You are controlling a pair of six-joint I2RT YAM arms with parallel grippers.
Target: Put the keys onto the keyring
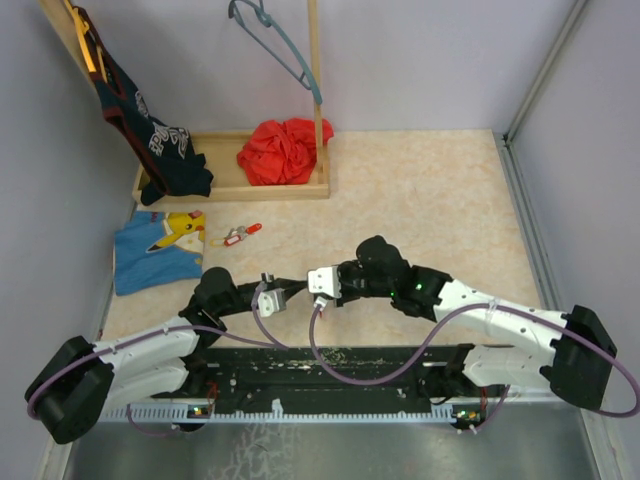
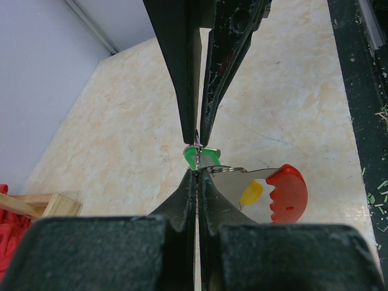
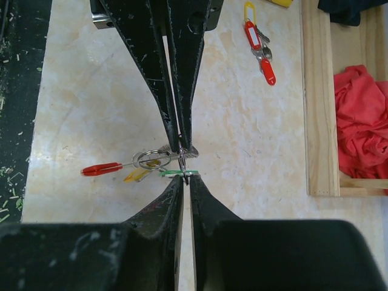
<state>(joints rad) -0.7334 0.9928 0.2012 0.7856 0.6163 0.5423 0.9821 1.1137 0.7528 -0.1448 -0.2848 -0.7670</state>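
**1. Status**
- The L gripper [image 2: 195, 174] was fully closed on the wire of the keyring [image 3: 150, 159]. It appeared to hold the ring above the table [image 1: 420, 200], at frame centre in the top view.
- The R gripper [image 3: 185, 180] met it tip to tip. Its jaws stood almost together and pinched the green key [image 2: 206, 157] by its edge.
- A red key [image 2: 288, 193] and a yellow tag [image 2: 251, 194] hung on the ring, lower right of centre in the left wrist view.
- A second bunch of keys [image 3: 257, 45] lay loose on the table, upper right of the right wrist view, well apart from both grippers.

**2. Step in hand (judged)**
- The green key was probably being threaded onto the ring. The fingertips hid the contact pt., so it could not be told whether the wire had entered the key's hole.

**3. Faults to expect**
- Key slip: the pinch was thin and at the edge. An off-axis push from the R arm could twist the key out or drop it.
- Ring rotation: the ring was held at one pt. on thin wire. The hanging red key could swing it and carry the split away from the key.
- Tip clash: the opposing tips nearly touched. Any fwd. motion could jam them together.
- Early release: if the R jaws opened before the key passed the coil end, the key would likely fall to the table.
- Poor view: both wrist cams were blocked at the contact pt., so a misalignment could go unseen.
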